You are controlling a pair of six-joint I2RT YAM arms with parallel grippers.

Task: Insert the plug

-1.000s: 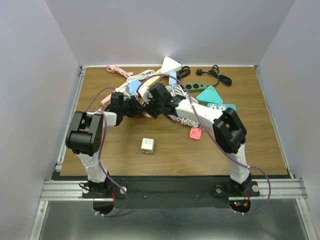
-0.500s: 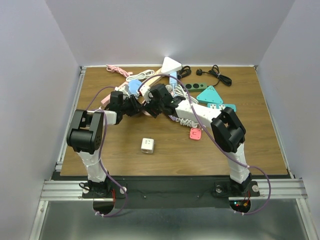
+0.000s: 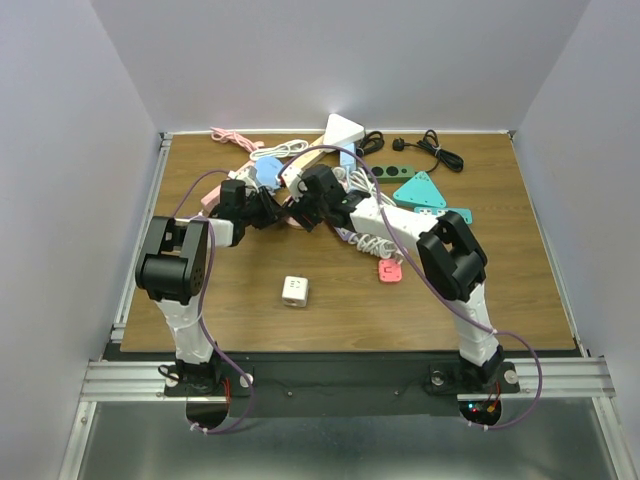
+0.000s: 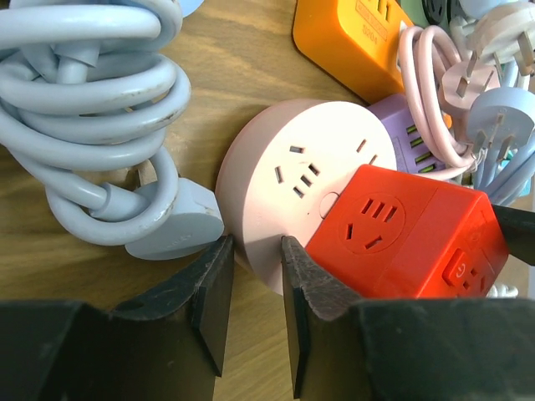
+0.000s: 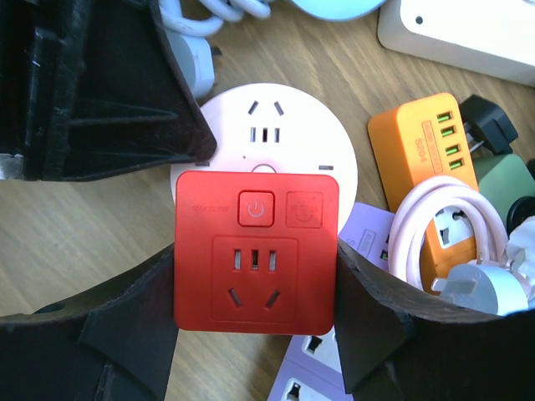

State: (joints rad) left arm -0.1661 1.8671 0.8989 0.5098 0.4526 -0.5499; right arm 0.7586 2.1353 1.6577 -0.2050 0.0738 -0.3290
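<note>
Right gripper (image 5: 255,288) is clamping the red cube adapter (image 5: 256,242) dead centre of its wrist view, overlapping the pink round socket's (image 5: 276,117) lower half, while the left gripper (image 4: 255,251) is straddling that socket's rim, jaws nearly together, grip unclear.

Left jaws squeezing in, arms crept back a bit

The left gripper (image 4: 255,251) has narrowed around the pink socket's (image 4: 284,159) rim. Both grippers have slid slightly farther up the table, and the right elbow (image 3: 452,262) has swung a touch left.
</note>
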